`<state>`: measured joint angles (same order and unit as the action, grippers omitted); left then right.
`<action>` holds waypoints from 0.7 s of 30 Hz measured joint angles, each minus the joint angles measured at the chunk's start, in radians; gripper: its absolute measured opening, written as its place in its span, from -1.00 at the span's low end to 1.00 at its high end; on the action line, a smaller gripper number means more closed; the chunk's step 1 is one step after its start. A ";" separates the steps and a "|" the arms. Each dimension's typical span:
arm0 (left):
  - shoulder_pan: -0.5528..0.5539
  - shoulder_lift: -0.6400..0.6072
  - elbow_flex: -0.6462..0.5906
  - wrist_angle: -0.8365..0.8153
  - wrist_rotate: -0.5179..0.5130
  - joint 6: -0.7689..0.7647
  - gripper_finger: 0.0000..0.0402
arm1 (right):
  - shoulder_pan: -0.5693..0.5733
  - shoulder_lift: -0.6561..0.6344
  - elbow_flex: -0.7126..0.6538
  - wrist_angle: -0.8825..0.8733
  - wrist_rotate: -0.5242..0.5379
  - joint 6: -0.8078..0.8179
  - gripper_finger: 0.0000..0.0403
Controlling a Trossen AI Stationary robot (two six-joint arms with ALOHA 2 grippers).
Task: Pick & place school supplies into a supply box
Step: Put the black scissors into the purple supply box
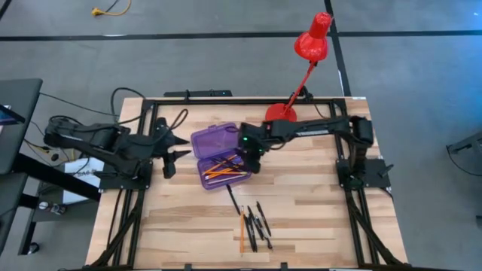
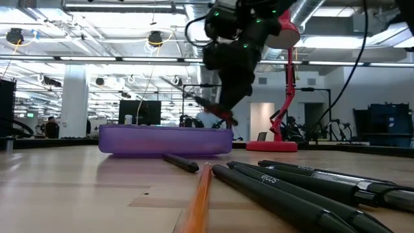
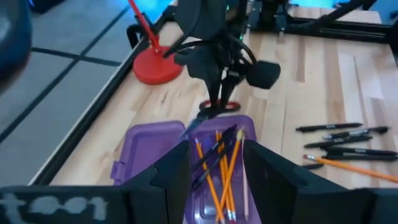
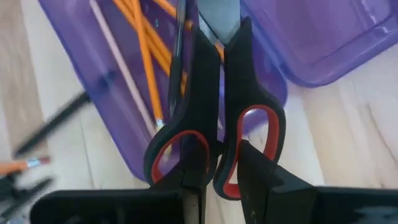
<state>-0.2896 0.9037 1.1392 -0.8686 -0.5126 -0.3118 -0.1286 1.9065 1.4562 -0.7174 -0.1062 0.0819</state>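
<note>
A red desk lamp [image 1: 307, 56] stands at the wooden table's [image 1: 316, 211] far edge

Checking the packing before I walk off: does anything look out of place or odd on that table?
Nothing damaged or spilled. The right gripper holds the scissors above the open purple box, which has pencils inside. Several pens and one pencil lie loose on the table, unpacked.

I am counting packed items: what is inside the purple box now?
Inside the supply box lie several orange pencils and at least one black pen. The right gripper with the scissors covers part of it.
</note>
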 joint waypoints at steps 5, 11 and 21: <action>-0.053 -0.024 0.000 -0.030 -0.071 -0.068 -0.32 | 0.005 0.090 0.124 -0.082 0.000 -0.102 -0.98; -0.095 -0.026 0.000 -0.044 -0.127 -0.095 -0.32 | 0.008 0.129 0.201 -0.121 0.001 -0.138 -1.00; -0.098 -0.025 0.000 -0.042 -0.139 -0.095 -0.32 | 0.004 0.111 0.207 -0.132 0.001 -0.132 -0.99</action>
<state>-0.3878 0.8787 1.1393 -0.9108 -0.6511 -0.4072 -0.1246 2.0175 1.6628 -0.8490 -0.1055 -0.0498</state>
